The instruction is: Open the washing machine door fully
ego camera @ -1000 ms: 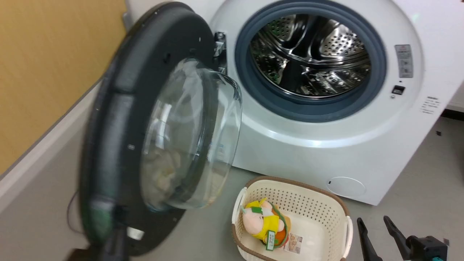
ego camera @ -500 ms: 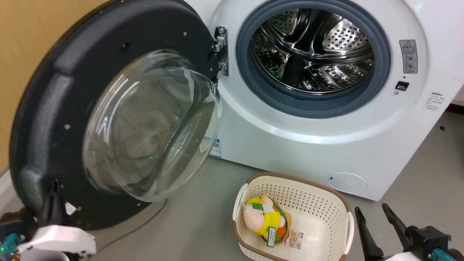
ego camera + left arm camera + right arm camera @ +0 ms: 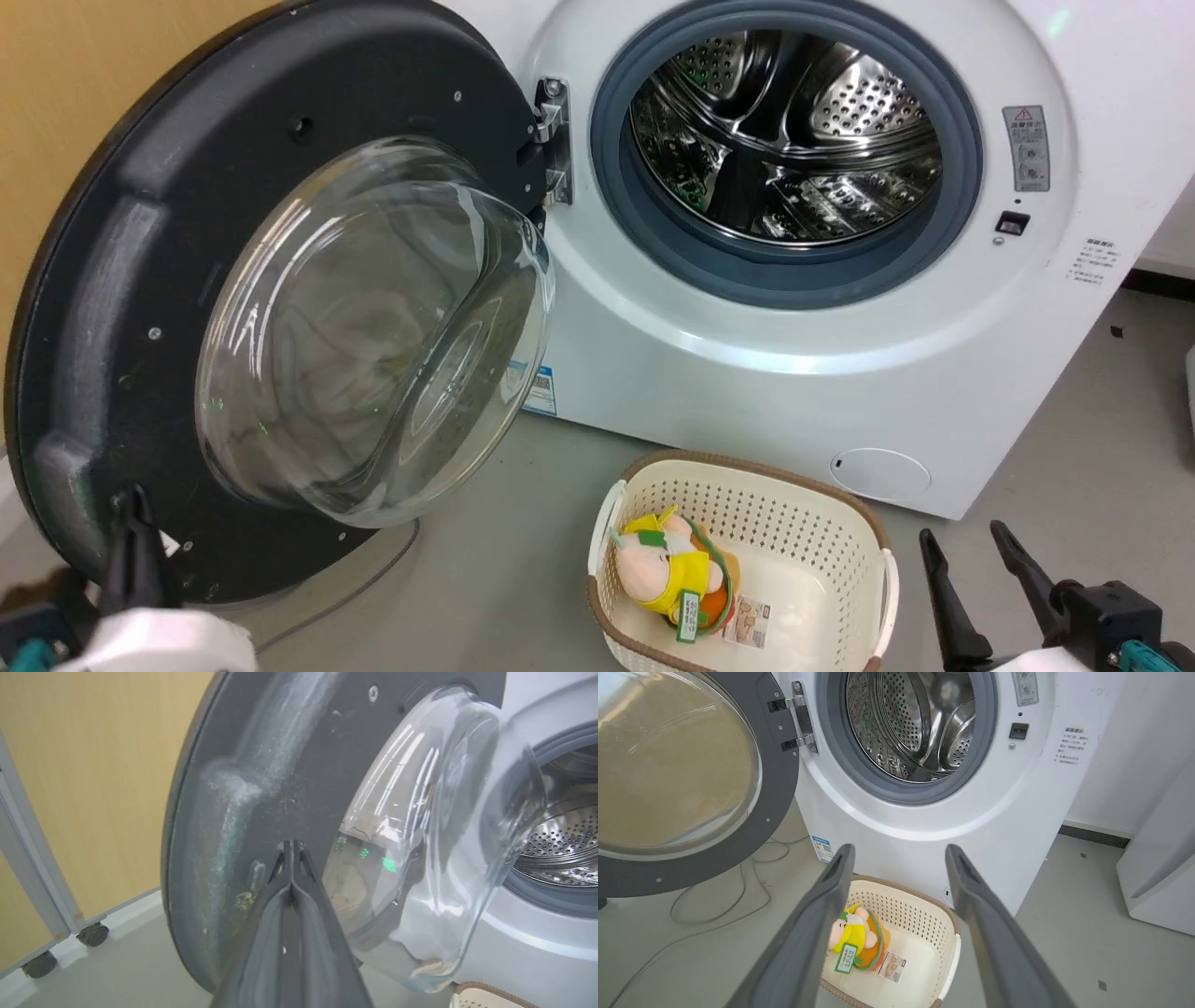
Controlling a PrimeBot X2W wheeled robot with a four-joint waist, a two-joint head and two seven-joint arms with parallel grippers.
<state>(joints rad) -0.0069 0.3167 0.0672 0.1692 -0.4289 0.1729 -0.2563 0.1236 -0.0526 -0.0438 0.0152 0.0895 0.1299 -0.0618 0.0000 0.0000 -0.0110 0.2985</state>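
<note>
Washing machine (image 3: 794, 373), drum exposed; washing machine door (image 3: 112, 280) stands wide on its hinge, near the yellow wall (image 3: 84, 84); left gripper (image 3: 290, 849) fingers closed together, tips at door's lower rim, contact unclear; judge: push outward slowly, clear of glass bowl (image 3: 373, 327); right gripper (image 3: 962, 534) fingers apart, empty.

- left gripper (image 3: 290, 845): two long fingers (image 3: 264, 952), matte dark grey, broad at the base and tapering to a thin tip, with narrow slots just below the tip
- left wrist shell (image 3: 159, 644): glossy white with rounded edges
- teal part (image 3: 28, 653) next to that shell, on dark hardware
- right gripper (image 3: 962, 534): same dark fingers, long, slim and pointed; wrist view shows a recessed flat face near each tip
- right wrist block (image 3: 1106, 602): black and boxy
- teal fitting (image 3: 1134, 655) under the block
</note>
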